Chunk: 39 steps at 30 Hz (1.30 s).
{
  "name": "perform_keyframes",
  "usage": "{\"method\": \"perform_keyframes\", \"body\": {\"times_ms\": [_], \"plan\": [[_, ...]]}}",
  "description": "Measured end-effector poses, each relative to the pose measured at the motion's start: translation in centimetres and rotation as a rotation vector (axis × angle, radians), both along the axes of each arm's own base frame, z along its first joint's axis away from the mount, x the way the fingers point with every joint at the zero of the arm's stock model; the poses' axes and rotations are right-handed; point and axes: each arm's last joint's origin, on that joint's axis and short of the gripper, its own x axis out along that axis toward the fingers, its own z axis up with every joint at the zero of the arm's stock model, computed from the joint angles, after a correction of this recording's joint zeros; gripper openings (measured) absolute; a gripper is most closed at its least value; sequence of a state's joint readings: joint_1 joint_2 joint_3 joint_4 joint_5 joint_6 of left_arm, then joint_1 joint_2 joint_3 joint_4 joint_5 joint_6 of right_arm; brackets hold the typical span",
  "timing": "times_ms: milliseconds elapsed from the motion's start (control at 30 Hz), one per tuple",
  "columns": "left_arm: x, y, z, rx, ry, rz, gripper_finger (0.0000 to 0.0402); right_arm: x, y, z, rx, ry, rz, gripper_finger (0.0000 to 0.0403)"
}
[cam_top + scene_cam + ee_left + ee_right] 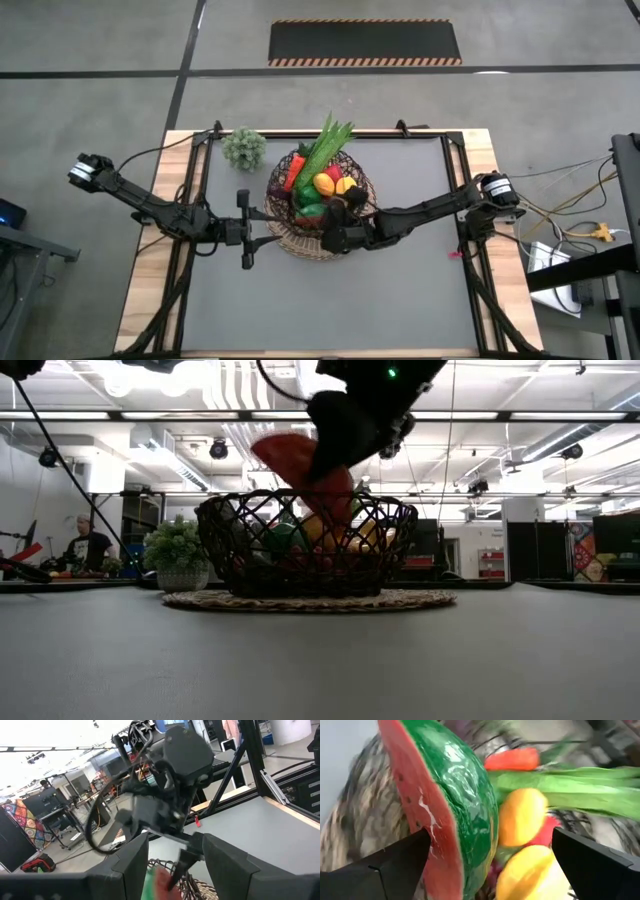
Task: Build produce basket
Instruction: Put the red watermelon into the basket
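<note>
Dark wire basket (320,205) on a tan woven mat sits mid-worktop (400,290), toward the far edge, loaded with produce: carrot (512,759), long green leaves (328,145), lemon (522,816), mango (532,872), red pepper partly hidden. Right arm reaches in from the right side, forearm low and stretched toward the basket's near rim, right gripper (340,232) tipped down over it. Its fingers (395,862) are spread wide apart, with the watermelon slice (445,805) between them, rind beside the lemon; cannot tell if either finger is touching it. Low view shows the slice above the rim, tilted. Left arm comes in from the left, elbow bent, left gripper (246,230) just beside the basket's left rim, fingers (130,865) parted, nothing between them. Grey-green bushy clump (243,148) stands at the far left, apart from the basket.
</note>
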State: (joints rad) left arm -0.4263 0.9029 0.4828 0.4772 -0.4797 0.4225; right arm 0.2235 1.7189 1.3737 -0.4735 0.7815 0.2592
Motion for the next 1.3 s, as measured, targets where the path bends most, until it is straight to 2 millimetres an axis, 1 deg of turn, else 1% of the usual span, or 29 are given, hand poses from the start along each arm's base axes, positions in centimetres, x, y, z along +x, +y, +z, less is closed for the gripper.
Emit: {"method": "perform_keyframes", "body": {"times_ms": [33, 67, 100, 133, 167, 200, 233, 267, 300, 367, 467, 633, 700, 767, 933, 967, 1100, 1200, 1233, 1300], "plan": [[0.0, 0.0, 0.0, 0.000, 0.000, 0.000, 0.0171, 0.1, 0.0, 0.2, 0.005, -0.060, -0.049, 0.0396], [0.0, 0.0, 0.0, 0.000, 0.000, 0.000, 0.0171, 0.3, 0.1, 0.6, 0.052, -0.077, -0.023, 0.0396], [0.0, 0.0, 0.0, 0.000, 0.000, 0.000, 0.0171, 0.2, -0.1, 0.9, 0.091, -0.005, 0.066, 0.0396], [0.0, 0.0, 0.0, 0.000, 0.001, 0.000, 0.0171, -0.1, -0.3, 1.2, 0.100, 0.061, 0.108, 0.0396], [0.1, 0.0, 0.0, -0.001, 0.000, 0.001, 0.0171, -0.3, -0.6, 1.6, 0.088, 0.046, 0.053, 0.0396], [0.1, 0.0, -0.1, -0.001, -0.001, 0.000, 0.0171, -0.3, -0.8, 1.9, 0.076, -0.022, -0.032, 0.0396], [0.2, -0.1, -0.1, -0.002, -0.004, 0.000, 0.0171, -0.3, -1.0, 2.3, 0.075, -0.028, -0.032, 0.0396], [0.3, -0.1, -0.1, -0.005, -0.008, 0.000, 0.0171, -0.5, -1.2, 2.5, 0.072, 0.025, 0.020, 0.0396], [0.4, -0.2, -0.1, -0.006, -0.010, 0.000, 0.0171, -0.8, -1.3, 2.7, 0.043, 0.048, 0.019, 0.0396], [0.6, -0.3, -0.3, -0.003, -0.006, 0.000, 0.0171, -0.9, -1.4, 3.5, -0.012, -0.054, -0.100, 0.0396], [0.9, -0.4, -0.4, -0.006, -0.016, 0.000, 0.0171, -1.0, -1.3, 4.4, 0.031, -0.074, -0.053, 0.0396], [1.8, -0.9, -0.9, 0.015, -0.031, -0.037, 0.0168, -0.9, -1.4, 5.1, 0.018, -0.147, -0.096, 0.0396], [2.3, -1.1, -1.0, 0.030, -0.021, -0.036, 0.0155, -0.9, -1.4, 5.3, 0.022, -0.162, -0.096, 0.0396], [2.9, -1.2, -1.2, 0.047, -0.004, -0.033, 0.0129, -0.8, -1.3, 5.4, 0.029, -0.178, -0.095, 0.0396], [4.5, -1.7, -1.4, 0.110, 0.027, -0.017, 0.0024, -0.9, -1.0, 5.4, 0.038, -0.183, -0.093, 0.0396], [4.9, -1.8, -1.4, 0.121, 0.035, -0.001, 0.0013, -0.9, -0.9, 5.4, 0.041, -0.187, -0.092, 0.0396], [6.4, -1.4, -1.8, 0.129, 0.048, 0.084, 0.0006, -0.9, -0.3, 5.5, 0.046, -0.200, -0.076, 0.0396], [7.6, -0.7, -2.3, 0.104, 0.004, 0.145, 0.0001, -0.9, 0.0, 5.5, 0.048, -0.205, -0.067, 0.0396], [7.9, -0.4, -2.4, 0.084, -0.019, 0.210, 0.0001, -0.9, 0.1, 5.6, 0.049, -0.205, -0.063, 0.0396], [8.3, 0.6, -2.7, 0.052, -0.035, 0.428, 0.0001, -1.0, 0.4, 5.6, 0.049, -0.206, -0.057, 0.0396]]}}
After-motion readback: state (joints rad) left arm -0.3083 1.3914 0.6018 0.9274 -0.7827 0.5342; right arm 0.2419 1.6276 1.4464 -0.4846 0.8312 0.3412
